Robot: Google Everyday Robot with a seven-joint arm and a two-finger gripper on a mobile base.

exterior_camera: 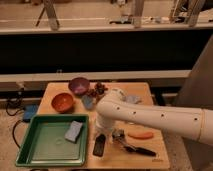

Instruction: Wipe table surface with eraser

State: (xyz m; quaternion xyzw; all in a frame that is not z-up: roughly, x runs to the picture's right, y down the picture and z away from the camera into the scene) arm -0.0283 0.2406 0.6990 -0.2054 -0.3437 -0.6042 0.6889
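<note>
My gripper (99, 145), a small black oblong block, shows against the light tan table surface (155, 152) just right of the green tray. It is at the tip of the white arm that reaches in from the right. I cannot tell whether the gripper touches the table.
A green tray (37, 150) at the front left holds a light blue sponge (74, 131). An orange bowl (63, 102) and a purple bowl (79, 85) stand at the back left. A black-handled tool (136, 148) and an orange carrot-like piece (141, 135) lie right of my gripper.
</note>
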